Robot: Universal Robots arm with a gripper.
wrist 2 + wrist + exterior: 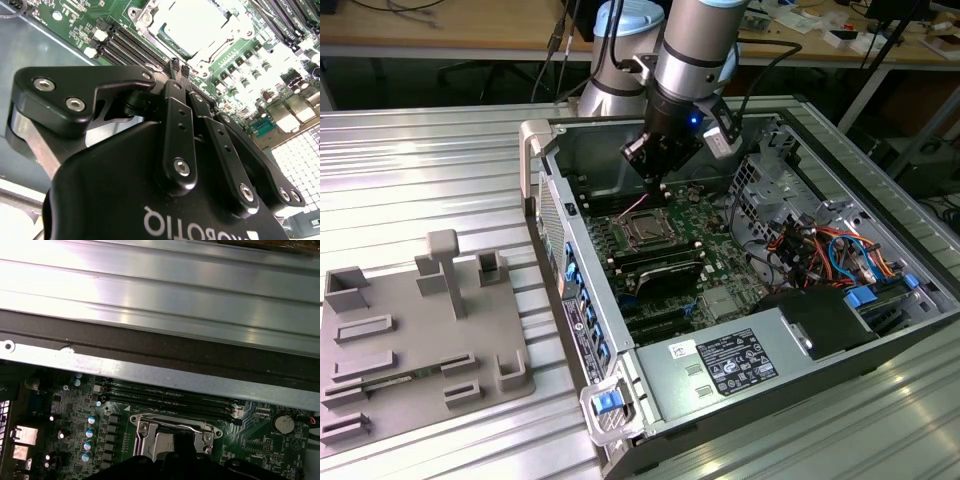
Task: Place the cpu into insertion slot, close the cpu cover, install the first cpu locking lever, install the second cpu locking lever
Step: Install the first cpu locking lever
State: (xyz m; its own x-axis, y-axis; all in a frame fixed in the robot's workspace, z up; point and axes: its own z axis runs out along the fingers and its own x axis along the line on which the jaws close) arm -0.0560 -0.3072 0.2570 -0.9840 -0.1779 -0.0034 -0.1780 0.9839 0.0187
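Just above cpu cover (645, 232), closed jaws.

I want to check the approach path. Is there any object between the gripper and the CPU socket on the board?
Nothing visible does. The gripper hangs with fingers together above the insertion slot, with only open space between them.

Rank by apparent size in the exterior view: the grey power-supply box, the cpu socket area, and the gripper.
1. grey power-supply box
2. gripper, though it sits higher, so this is unsure
3. cpu socket area
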